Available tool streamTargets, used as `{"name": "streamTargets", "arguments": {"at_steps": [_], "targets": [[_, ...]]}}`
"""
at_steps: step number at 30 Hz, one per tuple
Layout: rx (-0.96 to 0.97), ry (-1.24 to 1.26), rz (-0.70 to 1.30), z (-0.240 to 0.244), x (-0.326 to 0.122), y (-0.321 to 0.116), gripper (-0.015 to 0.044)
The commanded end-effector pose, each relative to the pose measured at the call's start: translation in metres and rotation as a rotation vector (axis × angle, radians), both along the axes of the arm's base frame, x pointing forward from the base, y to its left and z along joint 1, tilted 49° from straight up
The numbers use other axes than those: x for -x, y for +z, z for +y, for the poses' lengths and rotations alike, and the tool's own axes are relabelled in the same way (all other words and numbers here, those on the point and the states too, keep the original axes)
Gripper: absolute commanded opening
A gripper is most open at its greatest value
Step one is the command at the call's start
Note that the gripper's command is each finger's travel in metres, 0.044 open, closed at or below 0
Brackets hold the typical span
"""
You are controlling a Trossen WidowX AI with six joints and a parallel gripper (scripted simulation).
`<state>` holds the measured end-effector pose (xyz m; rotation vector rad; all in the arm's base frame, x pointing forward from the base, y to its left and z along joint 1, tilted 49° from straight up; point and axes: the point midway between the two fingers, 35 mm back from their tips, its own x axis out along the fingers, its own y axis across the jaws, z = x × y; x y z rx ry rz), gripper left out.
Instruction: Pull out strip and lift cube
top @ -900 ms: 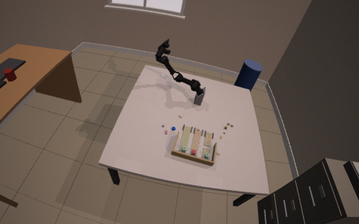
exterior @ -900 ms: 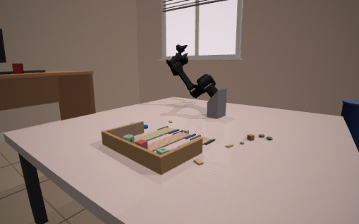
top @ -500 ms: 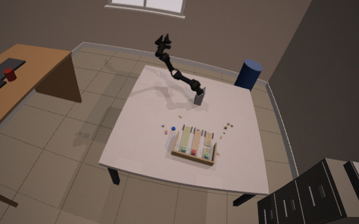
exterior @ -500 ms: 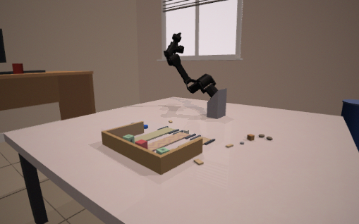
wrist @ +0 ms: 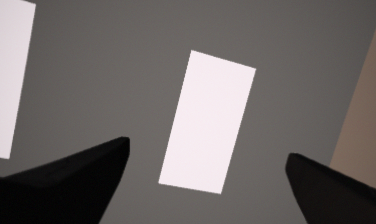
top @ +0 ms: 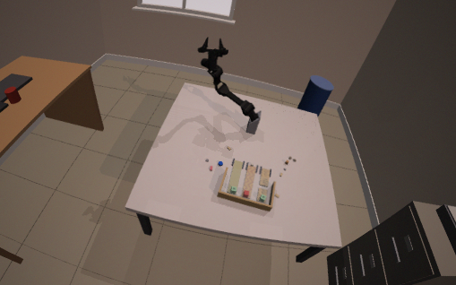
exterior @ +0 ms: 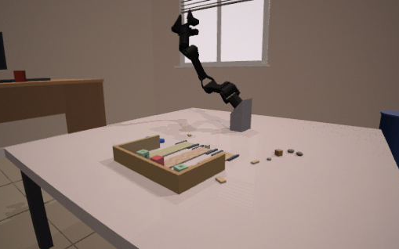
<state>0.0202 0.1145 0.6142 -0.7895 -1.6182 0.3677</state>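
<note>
My gripper point(top: 213, 40) point(exterior: 185, 14) point(wrist: 208, 153) is open and empty, raised high above the table, pointing up and far from the strips. A yellow-green strip point(top: 236, 174) point(exterior: 175, 149) looks unbroken and bears a green cube point(top: 233, 190) point(exterior: 143, 153) with a mark on top. The middle patterned orange strip point(top: 250, 177) point(exterior: 187, 156) looks unbroken and bears a red cube point(top: 246, 194) point(exterior: 157, 160). The right tan strip point(top: 265, 175) shows a gap before the part under another marked green cube point(top: 262, 197) point(exterior: 180, 167). The labels are too small to read.
A low wooden wall point(top: 244, 202) point(exterior: 146, 166) encloses the cube ends on three sides. Dark short bars flank the strips' arm-side ends. A blue piece point(top: 220, 163) point(exterior: 161, 140), a brown cube point(exterior: 278, 153) and small bits lie around on the table point(top: 176, 179).
</note>
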Motion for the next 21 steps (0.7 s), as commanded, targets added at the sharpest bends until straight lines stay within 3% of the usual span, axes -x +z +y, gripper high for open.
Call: {"name": "streamTargets", "arguments": {"at_steps": [1,11,21], "targets": [[-0.02,-0.015,0.23,0.018,-0.068,-0.017,0.04],[-0.06,-0.154,0.748,0.046,-0.218,-0.105,0.04],[-0.168,-0.401,1.194,0.038,-0.324,-0.233,0.04]]}}
